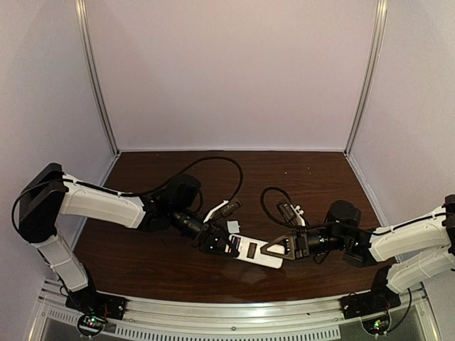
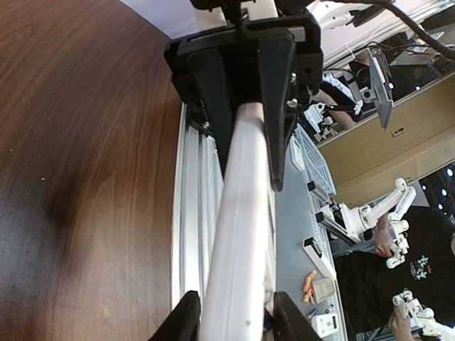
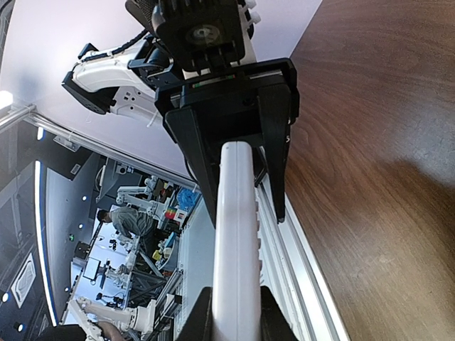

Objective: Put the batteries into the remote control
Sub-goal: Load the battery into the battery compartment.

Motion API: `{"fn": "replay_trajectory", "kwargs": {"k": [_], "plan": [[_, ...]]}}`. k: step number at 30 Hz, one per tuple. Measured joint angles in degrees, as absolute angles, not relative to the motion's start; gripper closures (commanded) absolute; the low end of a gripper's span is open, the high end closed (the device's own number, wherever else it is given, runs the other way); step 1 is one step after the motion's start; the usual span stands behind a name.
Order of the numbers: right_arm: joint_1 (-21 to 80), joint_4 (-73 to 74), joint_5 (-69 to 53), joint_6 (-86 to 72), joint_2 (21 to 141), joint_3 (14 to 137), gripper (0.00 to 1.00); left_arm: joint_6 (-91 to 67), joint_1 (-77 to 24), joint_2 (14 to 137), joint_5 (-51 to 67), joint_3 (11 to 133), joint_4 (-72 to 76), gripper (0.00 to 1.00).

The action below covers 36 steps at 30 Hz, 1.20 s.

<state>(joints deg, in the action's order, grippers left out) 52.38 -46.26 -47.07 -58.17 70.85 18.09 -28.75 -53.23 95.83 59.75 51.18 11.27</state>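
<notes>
The white remote control (image 1: 257, 253) hangs well above the table between my two grippers. My right gripper (image 1: 276, 249) is shut on its right end; in the right wrist view both fingers press the broad faces of the remote control (image 3: 234, 234) at the right gripper (image 3: 235, 314). My left gripper (image 1: 217, 244) is at the left end. In its own view the fingers of the left gripper (image 2: 231, 321) flank the remote control (image 2: 242, 213), one touching and one a sliver away. A purple and reddish spot, probably a battery (image 1: 232, 246), shows at that end.
A small thin white cover piece (image 1: 232, 225) lies on the brown table (image 1: 142, 256) just behind the left gripper. Black cables (image 1: 213, 162) loop across the middle. A connector with white parts (image 1: 291, 210) lies right of centre. The metal rail (image 1: 234, 320) runs along the near edge.
</notes>
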Motion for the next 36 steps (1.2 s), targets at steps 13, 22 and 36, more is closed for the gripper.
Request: {"fn": "replay_trajectory", "kwargs": {"k": [13,22,36], "plan": [[52.4,-44.2,-47.5,-57.8,70.0,18.1,1.0,-38.0,-52.6,97.2,58.3,50.6,18.6,0.64],[52.4,-44.0,-47.5,-58.2,69.6,18.1,1.0,-34.7,-52.6,96.7,56.6,50.0,18.8,0.46],[51.5,-45.6,-48.2,-59.6,69.6,17.6,1.0,-26.5,-52.9,93.1,52.4,49.9,13.8,0.64]]}}
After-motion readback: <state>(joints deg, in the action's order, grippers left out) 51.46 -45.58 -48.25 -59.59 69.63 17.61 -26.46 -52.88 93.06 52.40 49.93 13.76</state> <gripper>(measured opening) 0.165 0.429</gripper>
